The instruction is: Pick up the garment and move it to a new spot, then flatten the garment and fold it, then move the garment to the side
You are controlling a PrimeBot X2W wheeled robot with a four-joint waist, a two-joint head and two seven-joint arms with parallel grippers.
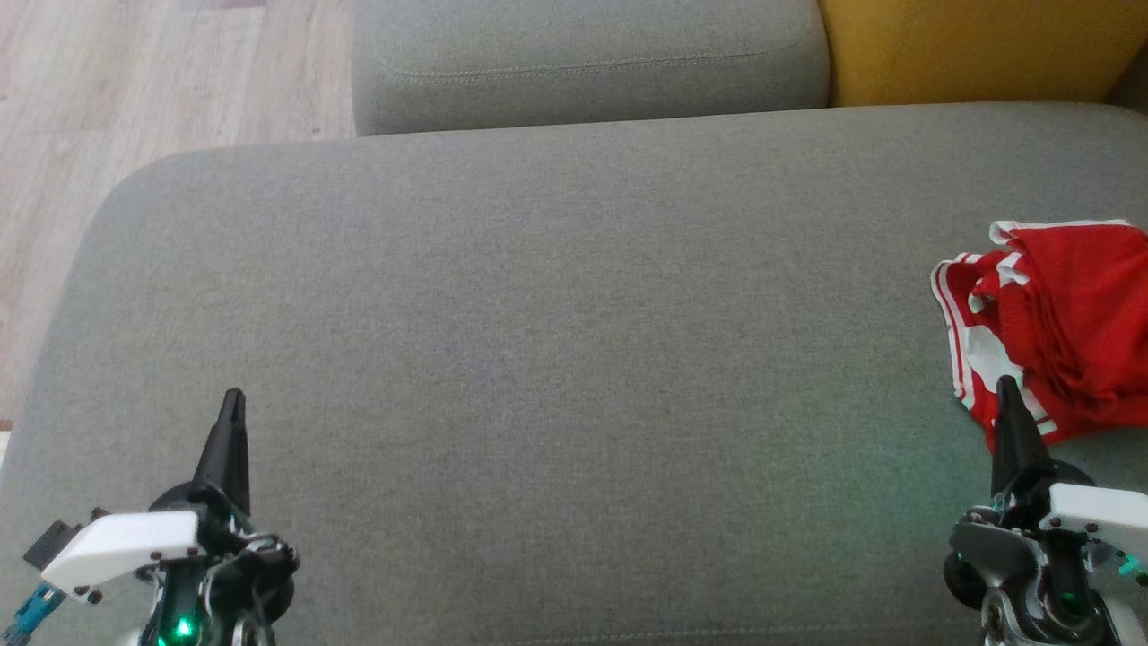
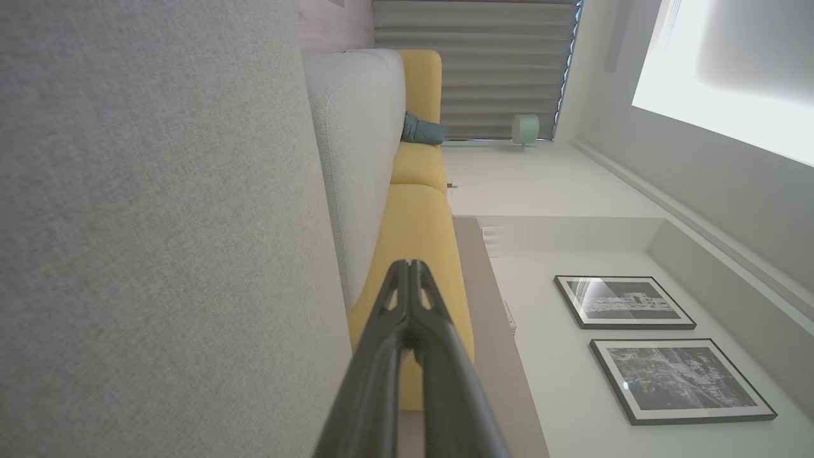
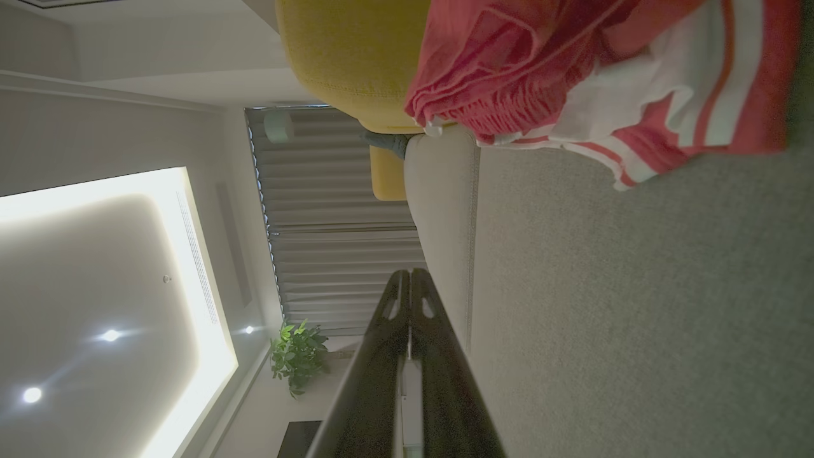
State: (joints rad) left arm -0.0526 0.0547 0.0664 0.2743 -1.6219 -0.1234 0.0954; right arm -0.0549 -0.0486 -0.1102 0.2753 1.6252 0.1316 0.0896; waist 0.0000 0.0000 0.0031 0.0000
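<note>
A broad grey sofa seat spreads across the head view. A second grey cushion lies behind it, with a yellow cushion beside that at the upper right. Pale wood floor shows at the upper left. In the left wrist view, grey pleated curtains hang at the far end with a small mint-green lamp near them. Two black-framed pictures hang on a white wall. The right wrist view shows a glowing ceiling panel, small spotlights and a leafy plant.

The garment is red with white stripes. The sofa seat is plain grey; the upper-right cushion is mustard yellow.
</note>
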